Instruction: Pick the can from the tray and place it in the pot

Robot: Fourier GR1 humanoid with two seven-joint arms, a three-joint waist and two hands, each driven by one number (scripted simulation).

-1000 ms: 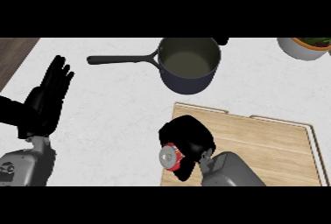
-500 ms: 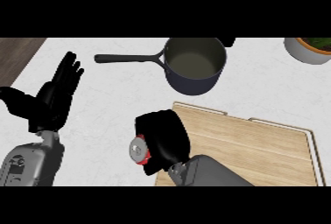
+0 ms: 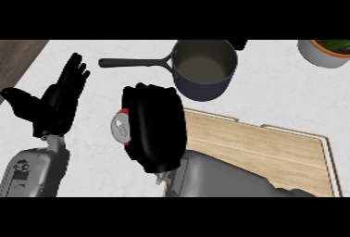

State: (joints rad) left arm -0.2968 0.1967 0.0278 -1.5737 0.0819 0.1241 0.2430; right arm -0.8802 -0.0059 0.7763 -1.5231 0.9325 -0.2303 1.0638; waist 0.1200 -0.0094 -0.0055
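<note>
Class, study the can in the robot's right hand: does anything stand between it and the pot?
Nothing visible does. The right hand holds the can left of the tray; only counter lies between it and the pot, whose handle points left.

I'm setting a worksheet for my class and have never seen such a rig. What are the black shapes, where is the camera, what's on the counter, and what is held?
There is one picture, taken from the robot's head, looking steeply down at a white kitchen counter. The black shapes are the hands of a humanoid robot, on grey forearms. Its left hand rests open at the left, fingers up. Its right hand is curled round a can; only the can's silver top and red rim show, beside the left edge of the wooden tray. Further back stands a dark pot with a long handle, where the can should go. A white planter with greenery sits at the far right.
</note>
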